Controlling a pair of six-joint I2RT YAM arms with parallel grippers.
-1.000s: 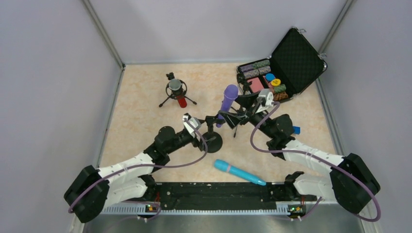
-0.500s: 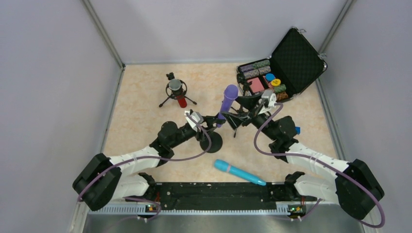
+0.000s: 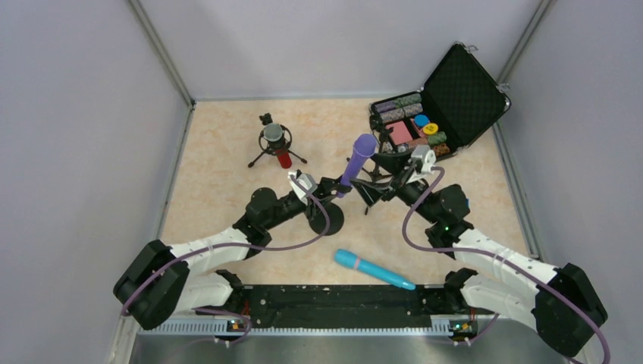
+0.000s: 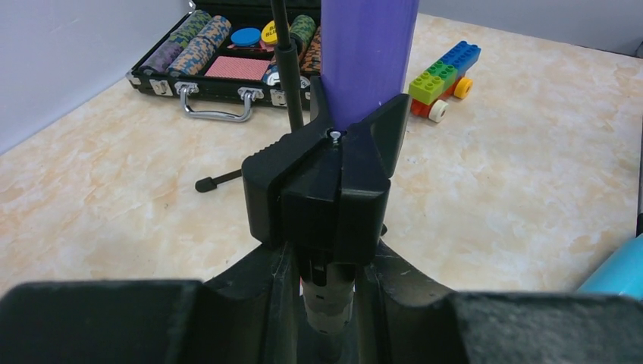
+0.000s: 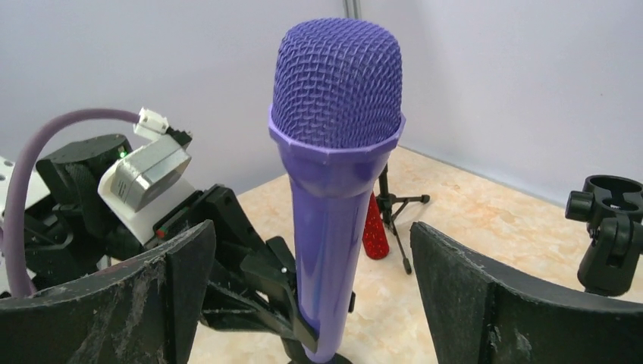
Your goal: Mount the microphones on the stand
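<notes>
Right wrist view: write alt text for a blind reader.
A purple microphone stands upright, clipped into a black stand, centred within the open right gripper. The left arm's wrist camera and purple cable sit at left; behind, a red microphone on a tripod and an empty clip at right.

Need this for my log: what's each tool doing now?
Left tool: closed on the stand post.
Right tool: open, straddling the purple microphone, not touching.

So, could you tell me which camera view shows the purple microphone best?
The right wrist view: the purple microphone fills the frame upright, its mesh head and handle sharp. The left wrist view shows only its lower handle, seated in the black clip. The top external view shows it whole but small.
</notes>
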